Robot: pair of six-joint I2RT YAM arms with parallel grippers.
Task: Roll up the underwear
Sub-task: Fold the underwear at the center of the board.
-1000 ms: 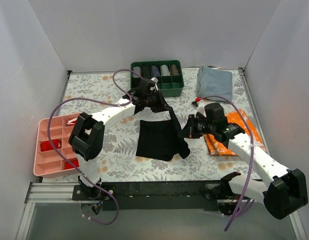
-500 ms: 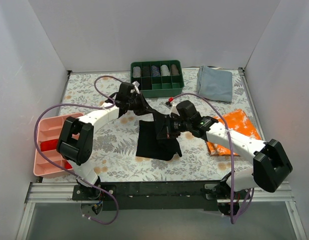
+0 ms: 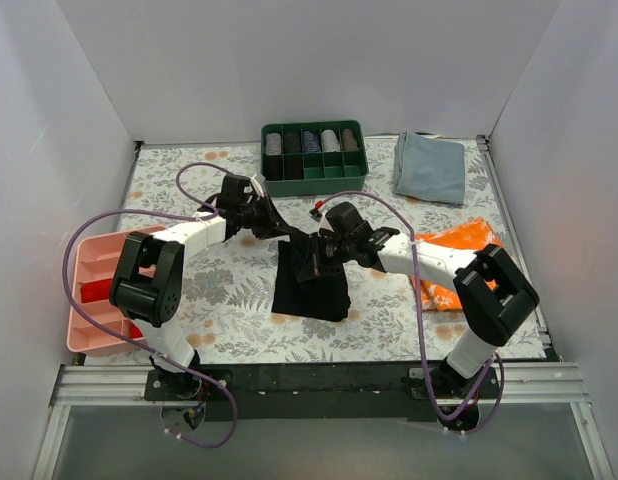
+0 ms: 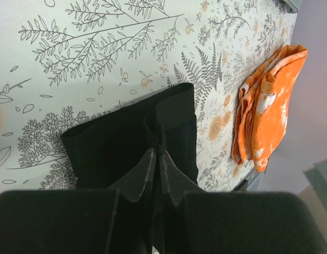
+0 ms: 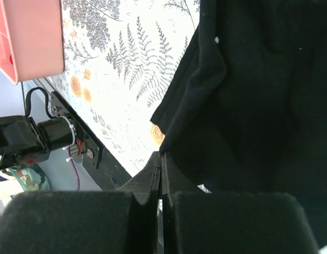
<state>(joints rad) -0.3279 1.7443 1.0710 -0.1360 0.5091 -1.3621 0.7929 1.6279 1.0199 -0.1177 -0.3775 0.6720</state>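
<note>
both grippers pinched on the underwear, mid-table

top view: the underwear (image 3: pixel 309 295) sits on the floral table (image 3: pixel 229 290), about centre and slightly toward the near edge. it reads as a dark rectangle. the near part lies flat and the far part is gathered up where the two arms meet it.

the left gripper (image 3: pixel 281 231) comes in from the far left and lands on the far-left corner of the fabric. in the left wrist view its fingers are nearly closed with a small gap, and a raised fold of black fabric runs up into the tips. so it's clamped on the underwear.

the right gripper (image 3: pixel 314 262) reaches across from the right, over the far-right part of the fabric. in the right wrist view the fingers are closed tight. the tips meet right on a hem edge of the black fabric, which drapes away from them. reads as gripping the underwear. the two grippers are near each other but not touching.

the rest:
- orange cloth (image 3: pixel 459 240) lies right of the underwear, apart from it, partly under the right arm.
- grey-blue cloth (image 3: pixel 431 165) lies folded at the far right.
- green tray (image 3: pixel 344 181) is at the far edge, centre, with rolled items in its far row of compartments.
- pink tray (image 3: pixel 79 262) is at the left edge, with red bits in some compartments.
</note>
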